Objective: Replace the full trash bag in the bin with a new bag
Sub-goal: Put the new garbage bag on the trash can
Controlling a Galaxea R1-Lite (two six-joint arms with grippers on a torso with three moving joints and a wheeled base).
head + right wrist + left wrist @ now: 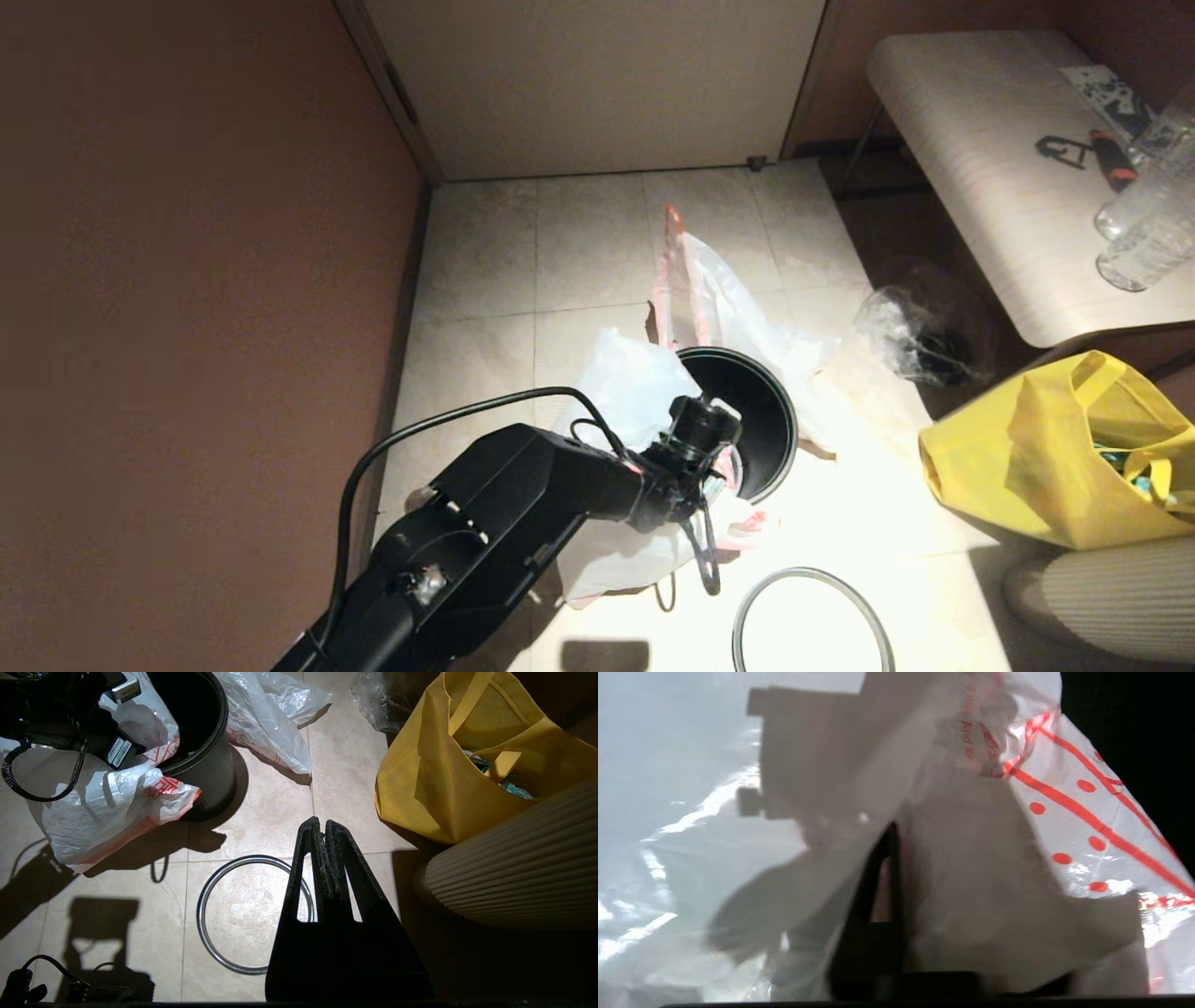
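Left pincer [719, 471] sits in the new bag [625, 392] at the bin [756, 420].

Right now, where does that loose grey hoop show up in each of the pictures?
Head view: grey hoop flat on the floor tiles, bottom edge, below the black bin.
Left wrist view: not in it.
Right wrist view: lower centre, partly behind the gripper.
Shared landmark: the black bin.

This looks like a corner of a home or a hotel room. The floor is of beige stone tiles [579, 261], the walls are brown [187, 280], and a pale closed door [597, 84] stands behind. A light wood-grain bench [990, 177] carries clear plastic water bottles [1153, 229].
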